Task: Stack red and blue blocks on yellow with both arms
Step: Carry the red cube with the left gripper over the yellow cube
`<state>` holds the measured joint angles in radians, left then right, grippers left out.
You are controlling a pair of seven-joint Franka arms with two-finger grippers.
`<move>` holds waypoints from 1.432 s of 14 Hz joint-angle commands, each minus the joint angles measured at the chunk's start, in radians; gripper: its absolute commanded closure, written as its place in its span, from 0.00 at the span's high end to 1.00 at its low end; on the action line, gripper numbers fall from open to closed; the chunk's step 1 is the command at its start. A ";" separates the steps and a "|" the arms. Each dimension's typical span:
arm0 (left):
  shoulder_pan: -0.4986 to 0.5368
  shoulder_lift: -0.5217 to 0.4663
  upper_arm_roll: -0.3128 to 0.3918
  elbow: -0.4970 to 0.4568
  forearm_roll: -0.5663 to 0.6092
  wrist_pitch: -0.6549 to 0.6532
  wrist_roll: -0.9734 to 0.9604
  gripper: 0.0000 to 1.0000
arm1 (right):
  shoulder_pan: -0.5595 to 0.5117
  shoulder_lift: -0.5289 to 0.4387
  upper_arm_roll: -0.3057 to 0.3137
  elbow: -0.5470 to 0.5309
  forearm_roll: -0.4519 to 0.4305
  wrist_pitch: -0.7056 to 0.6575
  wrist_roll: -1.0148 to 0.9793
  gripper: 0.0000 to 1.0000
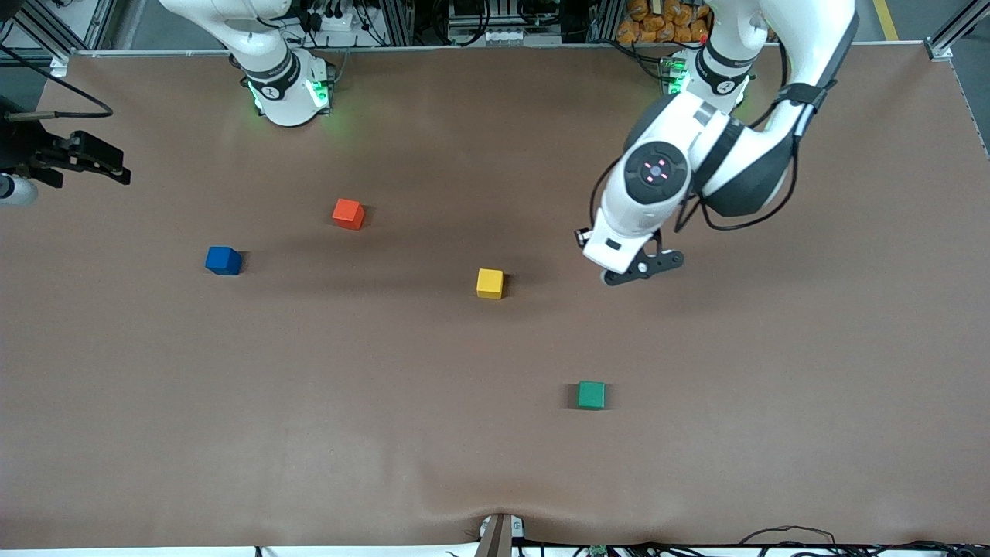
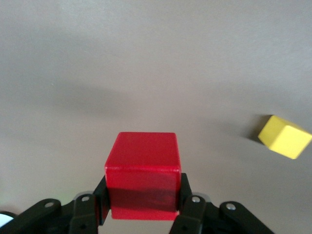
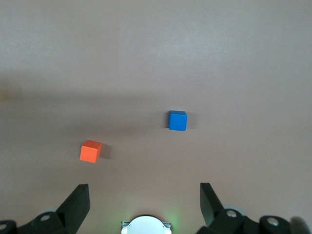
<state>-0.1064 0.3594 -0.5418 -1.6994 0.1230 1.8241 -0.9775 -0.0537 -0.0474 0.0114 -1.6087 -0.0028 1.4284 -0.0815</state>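
Crimson colour fills my left wrist view: the red cube (image 2: 143,171) sits clamped between the fingers (image 2: 190,207) of my left gripper (image 2: 141,209), lifted clear of the brown table (image 1: 773,433), its top face level and its lower half in shadow. From the high camera the cube itself is hidden under my left arm's wrist; only the left gripper's black linkage shows there, hanging over bare table toward the left arm's end from the yellow cube (image 1: 489,283). That yellow cube rests flat on the table near its middle, alone, with nothing on it; in my left wrist view it appears off to one side, well apart from the red cube. Taking the yellow cube as my marker, the blue cube (image 1: 223,261) lies toward the right arm's end of the table and slightly farther from the front camera, well apart from it. The orange-red cube (image 1: 348,213) stands between the two along the table, farther from the front camera than the yellow cube. The green cube (image 1: 591,394) lies nearer to the front camera than the yellow cube and a little toward the left arm's end. My right gripper (image 3: 145,204) waits high over the right arm's end, fingers spread wide and holding nothing, looking down on the blue and orange-red cubes.
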 commanded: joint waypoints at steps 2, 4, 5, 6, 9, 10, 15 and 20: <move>-0.013 0.039 0.002 0.102 -0.061 -0.011 -0.052 0.00 | -0.009 0.035 0.001 0.044 0.001 -0.006 0.011 1.00; -0.022 0.064 0.003 0.154 -0.091 -0.009 -0.090 0.00 | -0.009 0.044 0.001 0.046 0.000 -0.008 0.006 1.00; -0.041 0.078 0.002 0.173 -0.089 -0.009 -0.118 0.00 | -0.011 0.046 0.001 0.046 0.000 -0.009 0.006 1.00; -0.065 0.088 0.005 0.187 -0.083 -0.008 -0.148 0.00 | -0.009 0.046 0.001 0.046 0.000 -0.011 0.005 1.00; -0.096 0.102 0.008 0.202 -0.077 0.021 -0.193 0.00 | -0.011 0.049 0.001 0.044 0.001 -0.014 0.005 1.00; -0.107 0.104 0.010 0.202 -0.075 0.033 -0.202 0.00 | -0.012 0.050 0.001 0.044 0.001 -0.014 0.005 1.00; -0.168 0.173 0.025 0.210 -0.071 0.170 -0.331 0.00 | -0.011 0.054 0.001 0.044 0.007 -0.016 0.005 1.00; -0.340 0.273 0.152 0.274 -0.071 0.215 -0.548 0.00 | -0.005 0.060 -0.001 0.044 0.010 -0.019 0.003 1.00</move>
<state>-0.3642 0.5901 -0.4609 -1.4821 0.0467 2.0402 -1.4417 -0.0539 -0.0005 0.0089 -1.5913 -0.0023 1.4283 -0.0816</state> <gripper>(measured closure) 0.445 0.000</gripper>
